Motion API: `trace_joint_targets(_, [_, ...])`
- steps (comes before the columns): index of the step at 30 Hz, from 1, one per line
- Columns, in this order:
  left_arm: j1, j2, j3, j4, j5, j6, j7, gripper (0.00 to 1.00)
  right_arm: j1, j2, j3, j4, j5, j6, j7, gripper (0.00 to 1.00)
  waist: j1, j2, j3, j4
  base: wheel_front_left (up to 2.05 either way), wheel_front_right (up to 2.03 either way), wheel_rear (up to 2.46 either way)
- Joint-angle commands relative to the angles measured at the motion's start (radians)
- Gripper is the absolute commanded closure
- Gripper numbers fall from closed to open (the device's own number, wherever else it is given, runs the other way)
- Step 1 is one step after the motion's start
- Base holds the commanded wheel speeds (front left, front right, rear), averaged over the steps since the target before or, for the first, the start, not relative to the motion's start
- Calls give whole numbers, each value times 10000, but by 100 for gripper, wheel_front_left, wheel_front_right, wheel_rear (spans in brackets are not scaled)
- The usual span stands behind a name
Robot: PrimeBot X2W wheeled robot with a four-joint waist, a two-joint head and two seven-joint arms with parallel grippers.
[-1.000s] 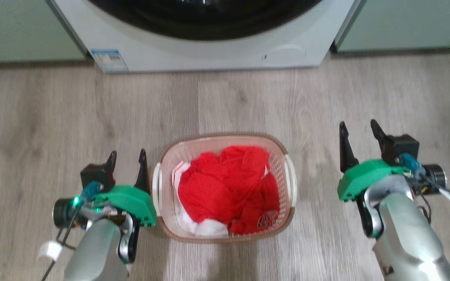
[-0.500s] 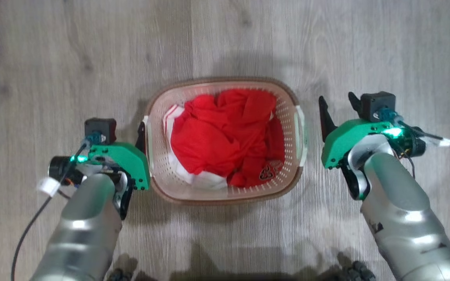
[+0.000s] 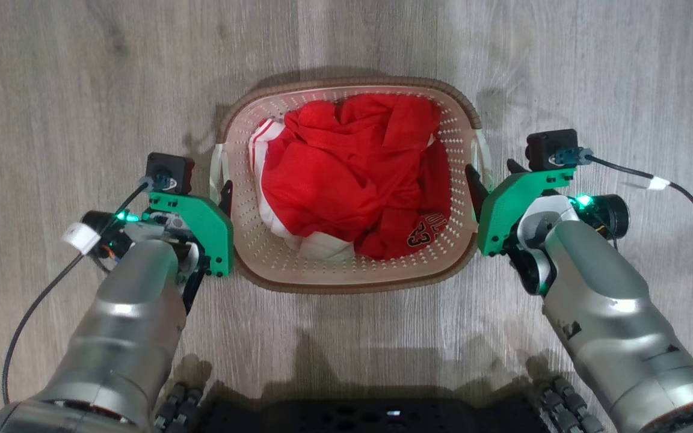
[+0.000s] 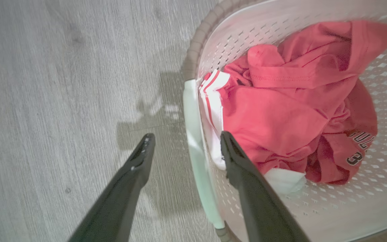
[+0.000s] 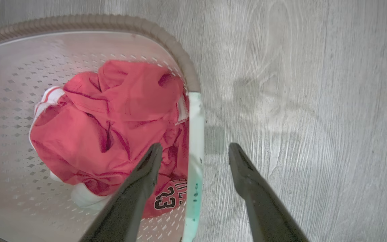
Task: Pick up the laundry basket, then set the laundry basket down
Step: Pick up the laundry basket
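The laundry basket (image 3: pixel 346 83) sits on the floor: cream, perforated walls, brown woven rim, holding red and white clothes (image 3: pixel 352 174). My left gripper (image 3: pixel 213 189) is open at its left white handle (image 3: pixel 218 168). In the left wrist view the gripper (image 4: pixel 186 136) straddles that handle (image 4: pixel 193 148), one finger inside the basket (image 4: pixel 193 43) and one outside. My right gripper (image 3: pixel 491 171) is open at the right handle (image 3: pixel 483 153). In the right wrist view it (image 5: pixel 195 147) straddles the handle (image 5: pixel 196 127) the same way, beside the rim (image 5: pixel 166 28).
Pale wood-grain floor (image 3: pixel 52 90) surrounds the basket on all sides. My dark base (image 3: pixel 346 415) lies at the head view's bottom edge. A black cable (image 3: pixel 683 192) loops off the right wrist, another (image 3: pixel 40 300) off the left.
The head camera tilted down, so the washing machine left the picture. Both grippers closed in on the basket, the right one most, and now straddle the handles.
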Motion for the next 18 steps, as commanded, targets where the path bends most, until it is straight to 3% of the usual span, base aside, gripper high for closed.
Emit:
trace_joint_targets(1, [64,237,114,-1,-115,-27,18,0,136,107,211,-63,56,71,32,0,-1,0,66,3,0,0,0])
trace_joint_targets(18, [-401,234,-2021,-347,-1513,-65,1385,0,-835,107,1191,1101,1292,71,399,0,-1,0,857,-5,0,0,0])
